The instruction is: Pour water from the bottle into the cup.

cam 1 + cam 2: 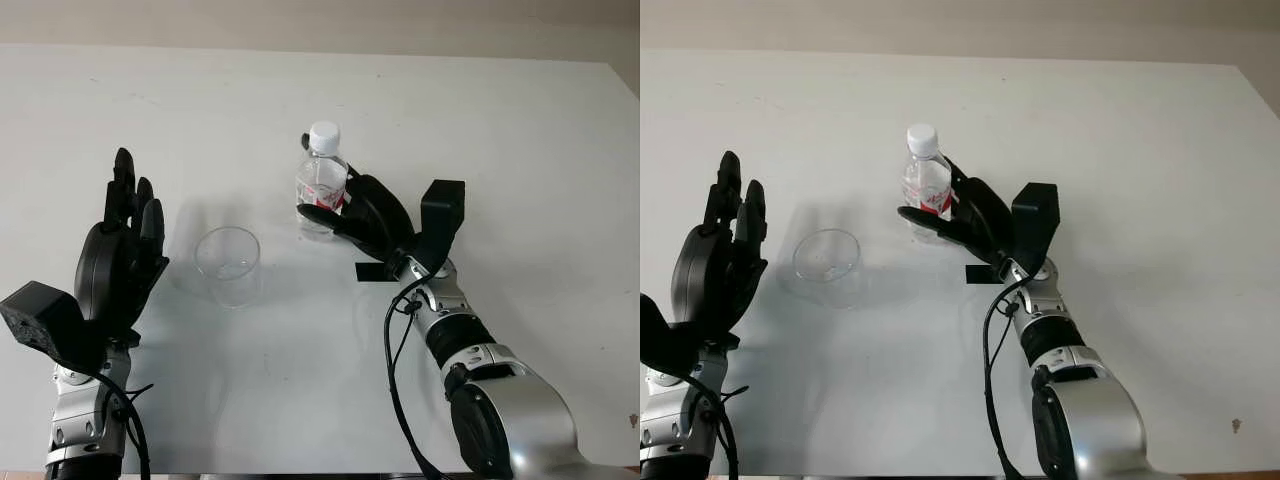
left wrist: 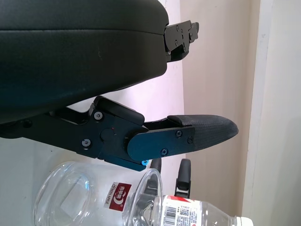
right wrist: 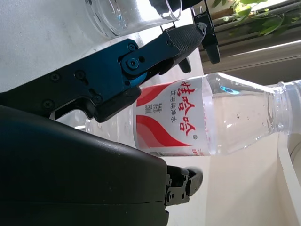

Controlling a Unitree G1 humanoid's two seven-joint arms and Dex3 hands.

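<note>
A clear water bottle (image 1: 322, 178) with a white cap and a red-and-white label stands upright on the white table (image 1: 500, 130), near its middle. My right hand (image 1: 345, 215) is open around the bottle's lower half, with the thumb across the front and the fingers behind. The right wrist view shows the label (image 3: 169, 117) close between thumb and palm. An empty clear plastic cup (image 1: 228, 264) stands to the left of the bottle, about a hand's width away. Left of the cup, my left hand (image 1: 125, 250) is held upright and open, holding nothing.
The table's far edge (image 1: 300, 48) meets a beige wall, and its right edge (image 1: 625, 85) shows at the upper right. A loose black cable (image 1: 392, 350) hangs along the right forearm. Bare tabletop lies in front of the cup and bottle.
</note>
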